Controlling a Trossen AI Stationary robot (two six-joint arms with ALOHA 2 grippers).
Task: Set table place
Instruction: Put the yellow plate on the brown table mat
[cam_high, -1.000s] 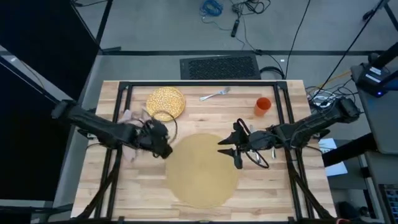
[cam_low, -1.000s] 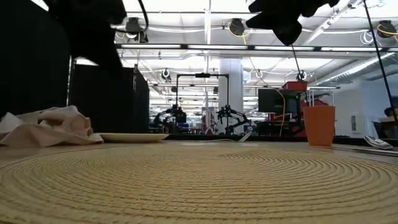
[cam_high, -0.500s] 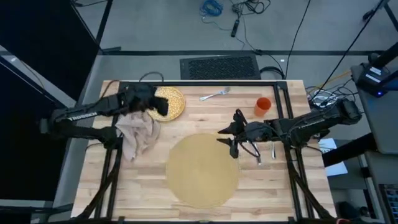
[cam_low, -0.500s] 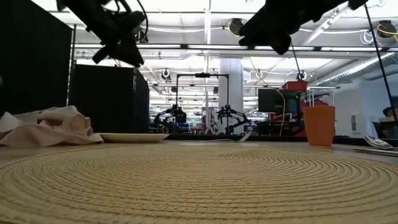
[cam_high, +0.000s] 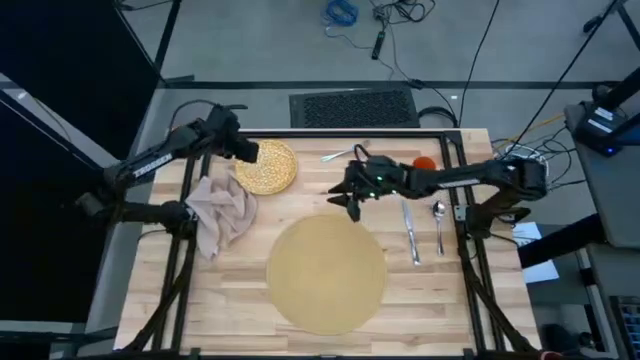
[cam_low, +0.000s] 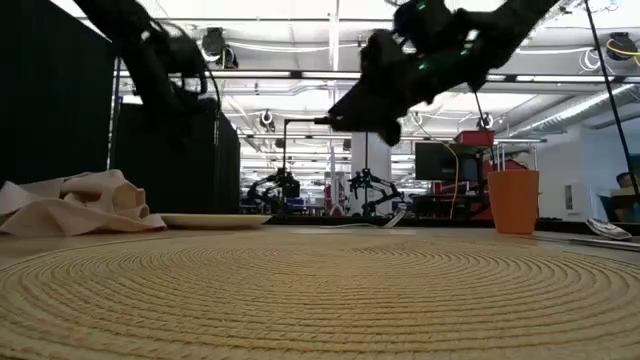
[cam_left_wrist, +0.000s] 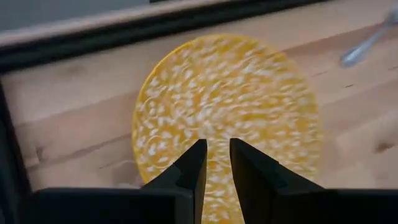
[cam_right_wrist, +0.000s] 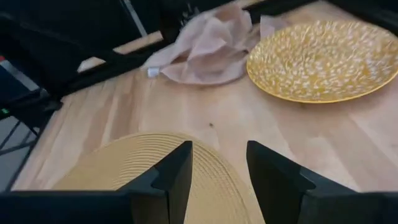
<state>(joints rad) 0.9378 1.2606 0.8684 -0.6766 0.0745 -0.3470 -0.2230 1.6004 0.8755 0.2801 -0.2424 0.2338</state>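
While the placemat (cam_high: 325, 274) lies bare at the near middle of the table (cam_high: 440, 300), I judge the step in hand to be fetching the plate (cam_high: 267, 166) onto it; nothing of the setting is on the mat yet.

Near to far, I note the following. The mat occupies the near centre. To its right, on bare wood, the knife (cam_high: 409, 231) and spoon (cam_high: 439, 222) lie side by side, apart from the mat's edge. To its left, the napkin (cam_high: 218, 213) lies crumpled, just beside the plate's near-left side.

My right gripper (cam_high: 351, 191) hangs above the table just past the mat's far edge, between mat and fork. Its wrist camera shows the fingers (cam_right_wrist: 174, 171) parted, with nothing between them.

My left gripper (cam_high: 247, 151) hovers at the far left, over the plate's left rim. Its fingers (cam_left_wrist: 193, 168) stand only a narrow gap apart over the plate's speckled face and hold nothing.

At the far edge, the fork (cam_high: 342, 153) lies to the right of the plate, and the cup (cam_high: 424, 163) stands further right, partly hidden by the right arm.

In my judgement, the next move calls for the left gripper to descend onto the rim, pinch it, and carry the plate to the mat's centre. The plate lies flat, so the rim offers little purchase. The napkin crowds the near-left side, and the right arm sits close to the carrying path.
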